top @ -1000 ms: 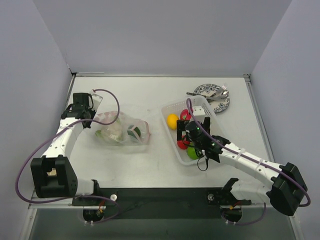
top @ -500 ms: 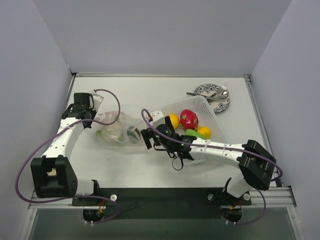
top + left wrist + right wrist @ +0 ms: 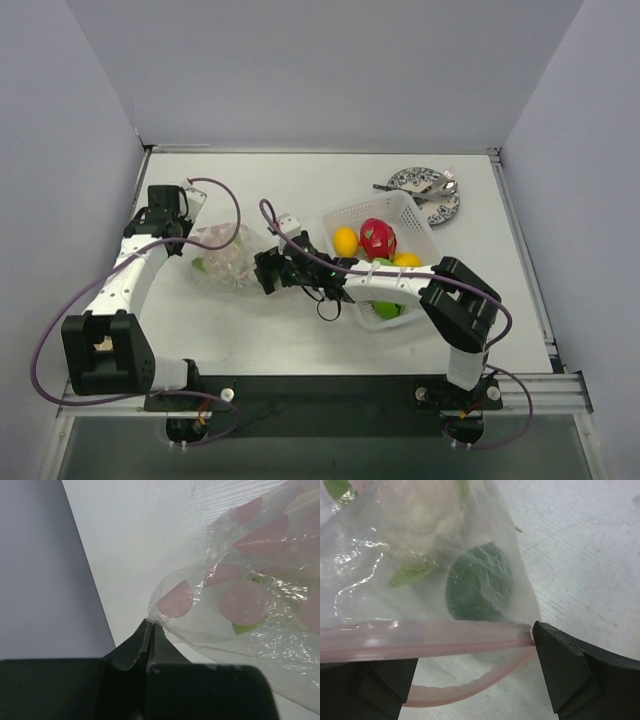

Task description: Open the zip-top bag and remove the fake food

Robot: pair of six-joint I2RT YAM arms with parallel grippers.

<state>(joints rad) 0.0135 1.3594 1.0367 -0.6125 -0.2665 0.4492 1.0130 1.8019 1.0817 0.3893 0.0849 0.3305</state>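
Your left jaws pinch a corner of the zip-top bag [image 3: 240, 605], its pink zip strip [image 3: 420, 639] lies between your spread right jaws, so next I'd close them and pull the mouth wide.

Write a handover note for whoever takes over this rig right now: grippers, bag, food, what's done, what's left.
Left gripper: shut on a corner of the clear crinkly zip-top bag.
Right gripper: open, fingers either side of the pink zip strip, whose halves look parted.
In the bag: white cauliflower piece, dark green piece.
Done: yellow plastic fruit and red plastic fruit lie in the white mesh basket.
Left: take out the bagged pieces.
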